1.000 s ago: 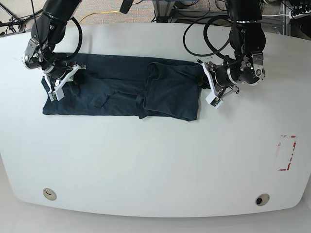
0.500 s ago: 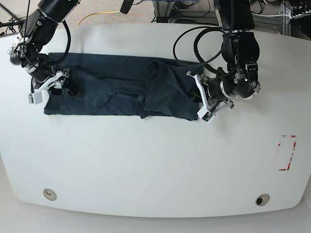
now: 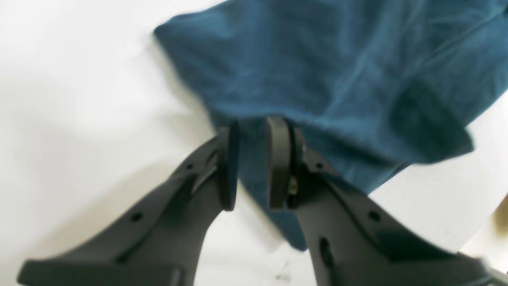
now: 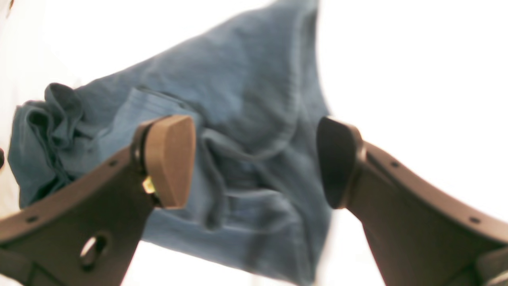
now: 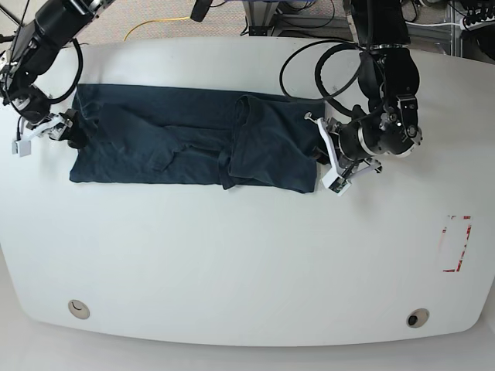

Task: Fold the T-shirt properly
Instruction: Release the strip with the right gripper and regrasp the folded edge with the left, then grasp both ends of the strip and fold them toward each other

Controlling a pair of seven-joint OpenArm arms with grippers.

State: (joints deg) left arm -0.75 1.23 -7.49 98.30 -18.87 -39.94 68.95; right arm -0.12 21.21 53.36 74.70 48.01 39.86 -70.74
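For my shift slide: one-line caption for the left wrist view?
Left gripper hovering over an edge of the navy T-shirt on the white table.

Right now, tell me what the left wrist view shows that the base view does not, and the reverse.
Only the left wrist view shows the left gripper close up, its pads nearly together with nothing between them.

Only the base view shows the whole T-shirt lying along the white table, the right gripper at its far end, a red-marked spot and cables beyond the table.

Both show the dark blue cloth, the white table and the left gripper at the T-shirt's edge.
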